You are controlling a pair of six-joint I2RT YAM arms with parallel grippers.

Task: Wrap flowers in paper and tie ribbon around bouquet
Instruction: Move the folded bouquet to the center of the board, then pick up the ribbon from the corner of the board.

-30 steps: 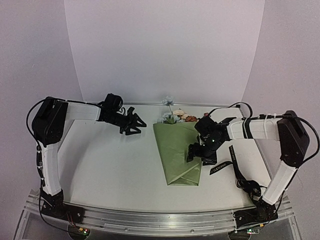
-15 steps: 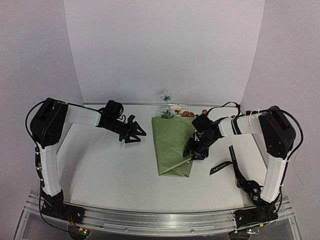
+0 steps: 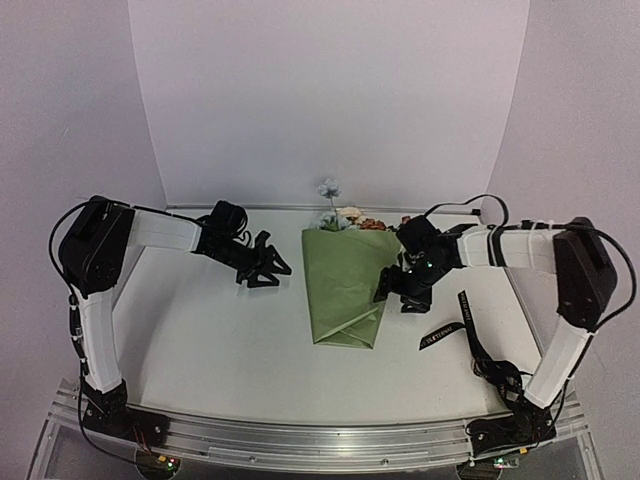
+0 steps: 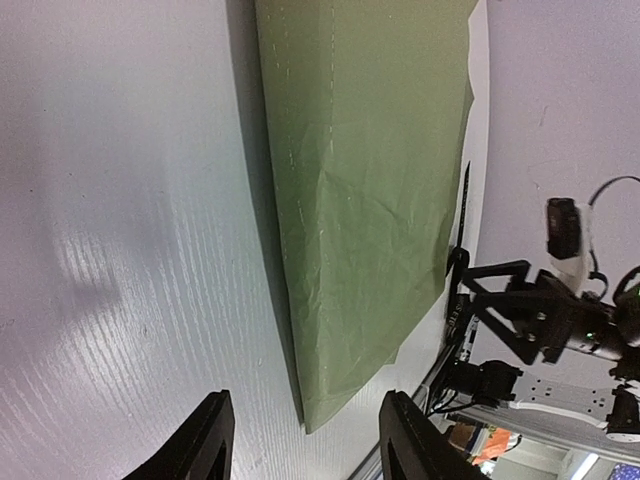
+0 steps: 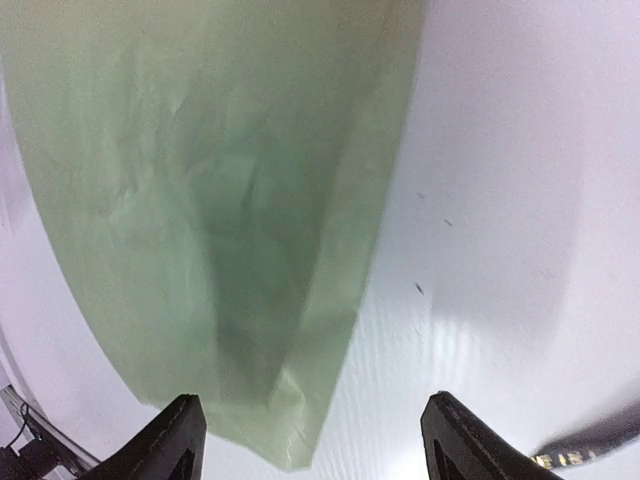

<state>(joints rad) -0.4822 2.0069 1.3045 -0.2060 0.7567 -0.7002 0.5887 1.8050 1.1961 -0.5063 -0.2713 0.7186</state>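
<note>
Bouquet [image 3: 347, 280] lies flat in the middle of the table [image 3: 220, 340] in the top view. It is a green cone with its narrow folded end toward the arms, and the flowers [image 3: 344, 214] poke out of the wide far end. The left gripper [image 3: 272, 262] hovers just off its left edge, fingers spread and empty. The right gripper [image 3: 393, 296] is at the cone's right edge, fingers apart; I cannot tell whether it touches. The ribbon [image 3: 441, 335] lies loose to the right of the cone, not yet around it.

The left wrist view shows the paper [image 4: 370, 180] with fine crease lines. One long edge is raised a little off the table and throws a shadow. The spread fingers frame the cone's tip and grip nothing.

The right wrist view shows soft wrinkles and a darker ridge down the cone, probably the stems underneath. The fingers stand wide, nothing between them, and a ribbon end [image 5: 585, 447] shows at the lower right.

The cone looks light, thin and springy. It is likely to slide on the smooth table and to unfold if let go. A hard pinch would crease it, and the blooms would crush. The best hold seems to be across the narrow lower part, where paper and stems bunch. The ribbon looks limp and should be picked up near one end.
</note>
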